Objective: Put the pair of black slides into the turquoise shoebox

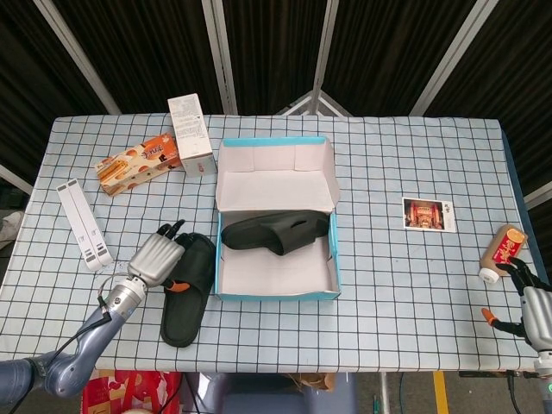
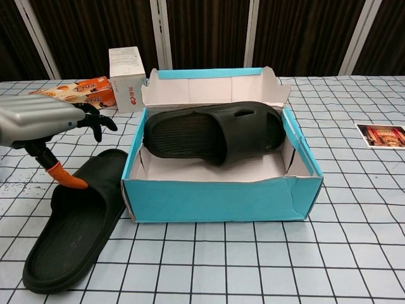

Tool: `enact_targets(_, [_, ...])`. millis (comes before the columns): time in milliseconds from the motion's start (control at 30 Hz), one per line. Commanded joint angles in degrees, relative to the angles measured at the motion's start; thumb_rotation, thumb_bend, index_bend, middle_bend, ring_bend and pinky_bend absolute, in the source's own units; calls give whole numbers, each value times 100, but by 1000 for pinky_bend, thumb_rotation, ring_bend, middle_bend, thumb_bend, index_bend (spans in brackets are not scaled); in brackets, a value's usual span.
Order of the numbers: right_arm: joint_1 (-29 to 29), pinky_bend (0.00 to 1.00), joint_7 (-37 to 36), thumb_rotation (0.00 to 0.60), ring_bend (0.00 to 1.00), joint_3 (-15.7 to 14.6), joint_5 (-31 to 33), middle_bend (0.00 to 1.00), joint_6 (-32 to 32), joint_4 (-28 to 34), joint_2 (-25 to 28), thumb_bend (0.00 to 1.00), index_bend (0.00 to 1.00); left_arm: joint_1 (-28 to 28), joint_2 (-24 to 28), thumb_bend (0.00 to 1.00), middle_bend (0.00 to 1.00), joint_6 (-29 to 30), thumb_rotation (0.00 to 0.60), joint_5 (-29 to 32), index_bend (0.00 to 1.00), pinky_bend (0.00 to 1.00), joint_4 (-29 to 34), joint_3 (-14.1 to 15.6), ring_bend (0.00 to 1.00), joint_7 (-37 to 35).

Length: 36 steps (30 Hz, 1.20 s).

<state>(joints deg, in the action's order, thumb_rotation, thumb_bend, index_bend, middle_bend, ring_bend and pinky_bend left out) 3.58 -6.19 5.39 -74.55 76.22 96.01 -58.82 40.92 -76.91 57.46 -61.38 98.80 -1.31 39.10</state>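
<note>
The turquoise shoebox point(image 1: 332, 259) point(image 2: 215, 199) stands open at mid-table, its lid flap up at the back. One black slide point(image 1: 274, 231) point(image 2: 212, 133) lies inside it, leaning on the back wall. The second black slide point(image 1: 188, 289) point(image 2: 73, 228) lies on the cloth just left of the box. My left hand point(image 1: 155, 258) point(image 2: 38, 120) hovers over that slide's far end with fingers spread, its orange-tipped thumb just above the strap, holding nothing. At the table's right edge my right hand point(image 1: 528, 304) is open and empty.
A white carton point(image 1: 191, 134) point(image 2: 126, 79) and an orange snack box point(image 1: 138, 162) point(image 2: 79, 92) lie behind the left hand. A white folded stand point(image 1: 84, 224) is at far left. A photo card point(image 1: 429, 214) point(image 2: 381, 135) and a small bottle point(image 1: 502, 252) sit on the right.
</note>
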Motion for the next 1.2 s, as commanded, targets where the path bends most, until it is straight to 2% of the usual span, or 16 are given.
enact_targets(33, [-2,271,1,600,226,-5,-13,136,6,6,4,233,234,26,-66,161,236,-15,386,117,134,168,-62,9,42,87])
enact_targets(500, [8,271,-36,600,226,-8,32,136,-51,-7,17,234,234,154,-566,163,235,-162,393,188,130,164,-636,-8,43,41])
enact_targets(800, [16,271,-48,600,226,-9,46,136,-78,-27,19,233,234,159,-617,178,300,-165,393,174,176,164,-718,43,45,46])
enact_targets(867, [23,271,-46,600,226,-10,44,136,-90,-21,18,234,234,152,-623,202,334,-152,417,114,187,164,-728,55,51,12])
enact_targets(1033, [27,271,-33,600,226,-12,48,136,-96,-6,19,234,234,171,-652,248,357,-184,531,142,192,164,-798,85,53,81])
enact_targets(1200, [30,271,-18,600,226,-10,60,136,-100,-11,16,233,234,196,-700,268,356,-188,542,191,192,164,-837,77,53,142])
